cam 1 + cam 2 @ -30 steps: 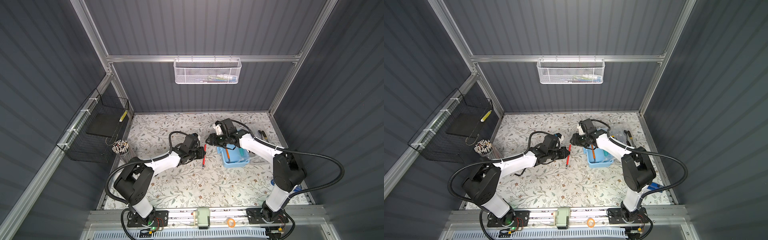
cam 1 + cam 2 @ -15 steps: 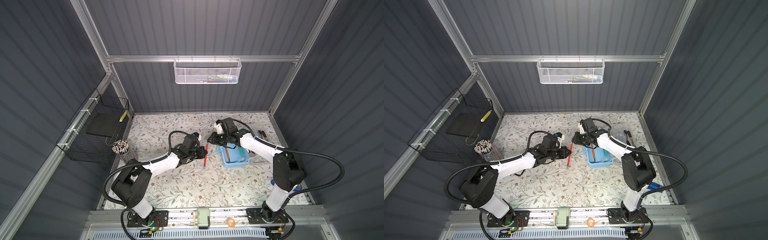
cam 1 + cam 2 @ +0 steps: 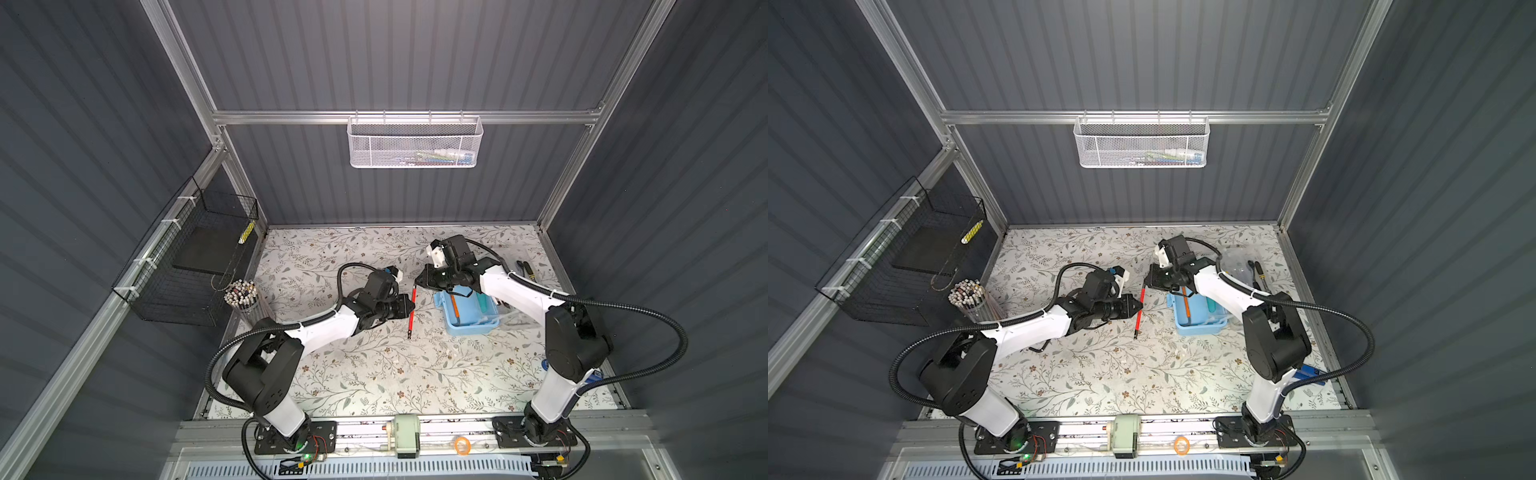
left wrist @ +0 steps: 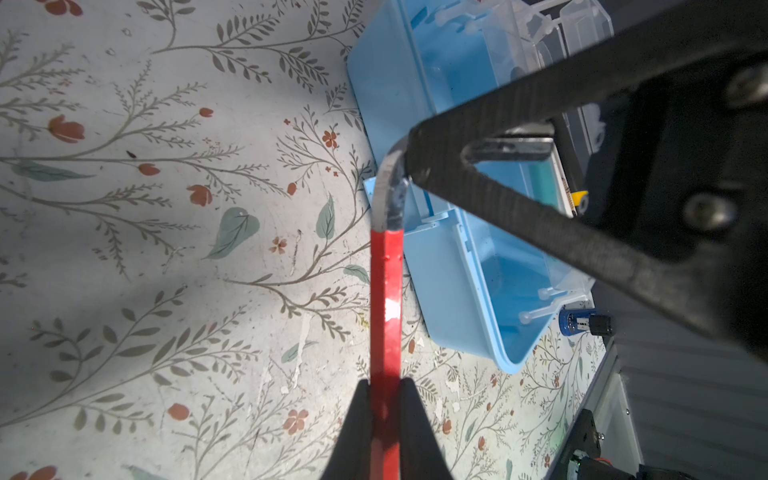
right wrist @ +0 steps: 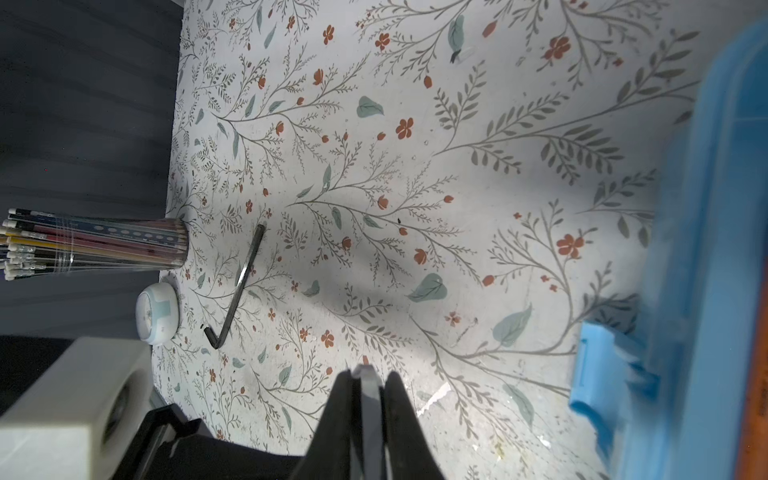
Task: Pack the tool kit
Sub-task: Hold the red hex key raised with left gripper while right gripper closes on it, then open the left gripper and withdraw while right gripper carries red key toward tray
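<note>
Right tool [image 3: 417, 283] moved in, jaws closed on metal end of red-handled hex key [image 3: 413, 297]

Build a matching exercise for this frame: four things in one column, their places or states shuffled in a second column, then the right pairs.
Things
1. red-sleeved hex key
2. black hex key
3. white mesh basket
4. light-blue box

Places or states
A. hanging on the back rail
B. open on the table, with an orange-shafted tool inside
C. lying flat on the table near the pencil cup
D. gripped by the left fingers and the right fingers

Pairs: 1-D; 2-C; 3-A; 4-B
</note>
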